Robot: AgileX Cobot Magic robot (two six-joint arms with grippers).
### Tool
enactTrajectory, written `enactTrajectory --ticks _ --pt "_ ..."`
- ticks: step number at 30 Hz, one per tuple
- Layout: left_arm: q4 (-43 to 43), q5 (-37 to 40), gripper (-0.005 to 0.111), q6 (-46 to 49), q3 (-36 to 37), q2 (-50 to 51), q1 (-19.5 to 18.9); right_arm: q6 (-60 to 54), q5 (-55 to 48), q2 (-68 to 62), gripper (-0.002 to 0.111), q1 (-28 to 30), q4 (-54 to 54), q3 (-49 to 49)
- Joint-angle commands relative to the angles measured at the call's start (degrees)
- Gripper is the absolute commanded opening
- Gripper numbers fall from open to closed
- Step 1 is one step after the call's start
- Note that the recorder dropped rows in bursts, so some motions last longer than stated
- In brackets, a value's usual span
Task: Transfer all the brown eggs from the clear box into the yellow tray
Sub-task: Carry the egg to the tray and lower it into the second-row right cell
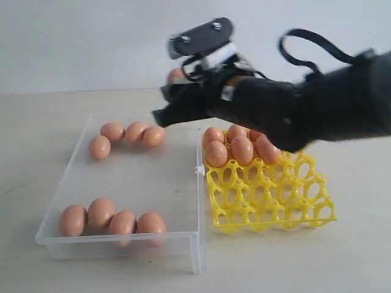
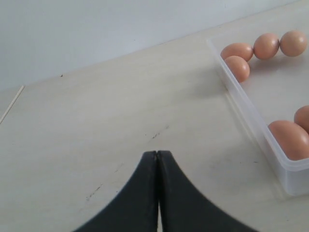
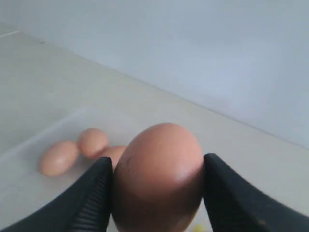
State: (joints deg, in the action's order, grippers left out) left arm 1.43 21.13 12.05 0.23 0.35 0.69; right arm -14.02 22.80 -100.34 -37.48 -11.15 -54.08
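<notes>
In the clear box (image 1: 140, 183), eight brown eggs (image 1: 101, 212).

Soft even light, faint shadows on tabletop (image 1: 91, 278). My right arm (image 1: 330, 97) looks blurred; my gripped brown egg (image 3: 159, 179) looms unfocused.

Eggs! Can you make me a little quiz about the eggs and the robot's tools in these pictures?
1. How many brown eggs lie in the clear box in the exterior view?
2. True or false: the left tool is gripping an egg.
3. What does the right tool have between its fingers? A: a brown egg. B: a spoon. C: nothing.

Key
1. Eight: four along the far side and four along the near side.
2. False: it is shut with nothing in it.
3. A: the held egg sits between the two fingers.
</notes>
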Motion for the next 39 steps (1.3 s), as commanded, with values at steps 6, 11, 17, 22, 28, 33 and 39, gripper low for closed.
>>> enactTrajectory --ticks 6,11,17,22,28,33,39 --pt "0.0 -0.3 0.000 -0.3 -0.2 -0.3 -0.1 1.2 26.0 6.4 0.000 13.5 -7.5 27.5" --pt "0.0 -0.3 0.000 -0.3 -0.2 -0.3 -0.1 9.9 31.9 -0.6 0.000 18.3 -5.6 28.3" --pt "0.0 -0.3 0.000 -0.3 -0.2 -0.3 -0.1 12.8 32.4 -8.4 0.000 20.6 -0.7 24.3" --pt "0.0 -0.3 0.000 -0.3 -0.2 -0.3 -0.1 12.8 31.3 -11.4 0.000 20.6 -0.7 21.9" --pt "0.0 -0.3 0.000 -0.3 -0.2 -0.3 -0.1 12.8 30.3 -13.0 0.000 20.6 -0.7 21.1" --pt "0.0 -0.3 0.000 -0.3 -0.2 -0.3 -0.1 12.8 29.2 -13.6 0.000 20.6 0.9 20.0" --pt "0.0 -0.3 0.000 -0.3 -0.2 -0.3 -0.1 12.6 24.3 -13.7 0.000 20.6 1.0 17.7"
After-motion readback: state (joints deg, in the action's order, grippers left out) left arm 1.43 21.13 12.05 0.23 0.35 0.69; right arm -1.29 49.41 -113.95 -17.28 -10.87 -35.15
